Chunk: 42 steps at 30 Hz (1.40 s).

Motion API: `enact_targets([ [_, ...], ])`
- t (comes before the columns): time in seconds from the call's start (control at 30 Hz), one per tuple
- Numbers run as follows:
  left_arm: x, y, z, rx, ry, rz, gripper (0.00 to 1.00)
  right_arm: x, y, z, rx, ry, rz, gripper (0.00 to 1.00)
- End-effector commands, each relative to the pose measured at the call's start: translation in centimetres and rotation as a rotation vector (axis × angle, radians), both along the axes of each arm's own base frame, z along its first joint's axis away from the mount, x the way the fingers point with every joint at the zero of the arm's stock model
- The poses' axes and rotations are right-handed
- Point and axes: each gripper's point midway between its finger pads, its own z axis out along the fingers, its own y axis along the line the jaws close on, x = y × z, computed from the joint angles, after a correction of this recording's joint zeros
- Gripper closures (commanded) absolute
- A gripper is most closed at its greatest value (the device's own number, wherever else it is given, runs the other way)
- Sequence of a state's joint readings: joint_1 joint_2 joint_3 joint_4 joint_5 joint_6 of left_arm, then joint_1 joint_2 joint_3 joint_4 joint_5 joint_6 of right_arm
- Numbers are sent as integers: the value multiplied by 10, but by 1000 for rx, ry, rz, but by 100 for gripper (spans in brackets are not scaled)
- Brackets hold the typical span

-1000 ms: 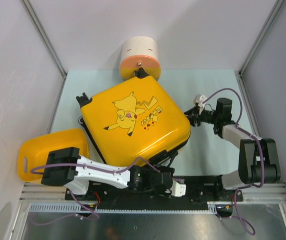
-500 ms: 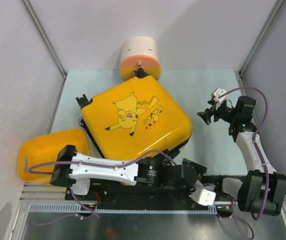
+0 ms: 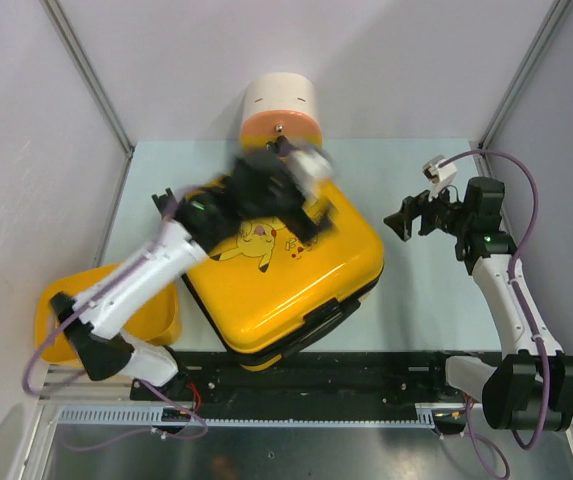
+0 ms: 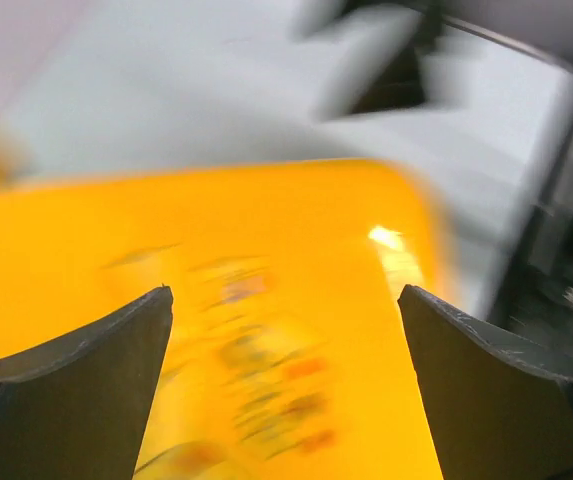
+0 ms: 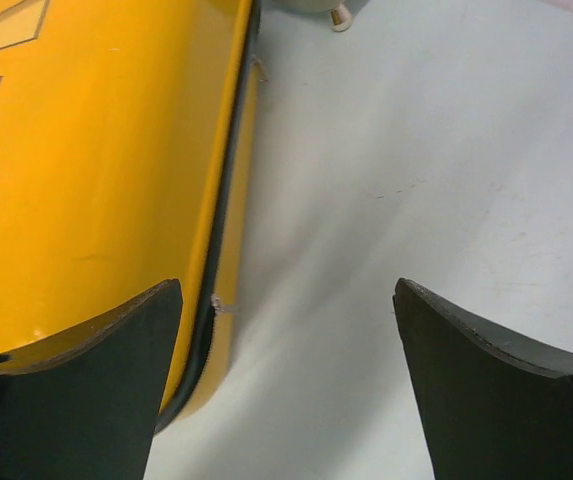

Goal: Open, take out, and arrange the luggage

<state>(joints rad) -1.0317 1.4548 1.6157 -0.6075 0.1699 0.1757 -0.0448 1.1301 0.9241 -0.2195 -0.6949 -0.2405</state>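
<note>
The luggage (image 3: 296,285), a glossy yellow hard-shell case with a cartoon print, lies closed and flat mid-table. My left gripper (image 3: 306,205), motion-blurred, hovers over its far top. In the left wrist view the left gripper (image 4: 286,300) is open with only the blurred yellow shell (image 4: 266,260) beneath. My right gripper (image 3: 404,218) stands open a little off the case's right corner. The right wrist view shows the right gripper (image 5: 286,290) open over bare table, with the luggage's side (image 5: 96,170) and black zipper (image 5: 221,230) by its left finger.
A cream-and-orange cylinder (image 3: 281,115) stands at the back, touching the case's far corner. A plain yellow tub (image 3: 51,320) lies at the front left under my left arm. White walls enclose the pale table (image 3: 436,300).
My left arm swung from the front edge up over the luggage, its jaws opening wide. The right gripper opened and drew back from the case's right corner.
</note>
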Motion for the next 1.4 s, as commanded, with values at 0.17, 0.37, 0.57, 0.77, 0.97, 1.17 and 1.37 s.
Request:
enact_targets([
  [0.17, 99, 291, 8, -404, 363, 788, 0, -7, 26, 31, 86, 0, 9, 8],
  [0.37, 90, 353, -59, -473, 566, 1006, 2, -8, 61, 27, 143, 41, 94, 9],
  [0.57, 68, 333, -116, -478, 775, 982, 3, -22, 88, 22, 126, 59, 168, 9],
  [0.77, 41, 256, -145, -317, 884, 720, 7, -35, 74, 11, 81, 109, 147, 9],
  [0.97, 39, 179, -151, -264, 922, 536, 7, -46, 21, 3, 2, 132, 27, 8],
  [1.17, 58, 94, -133, -253, 940, 365, 7, -50, -57, -7, -93, 136, -178, 8],
  [1.37, 102, 31, -130, -263, 966, 332, 6, -28, -101, -37, -172, 175, -284, 9],
])
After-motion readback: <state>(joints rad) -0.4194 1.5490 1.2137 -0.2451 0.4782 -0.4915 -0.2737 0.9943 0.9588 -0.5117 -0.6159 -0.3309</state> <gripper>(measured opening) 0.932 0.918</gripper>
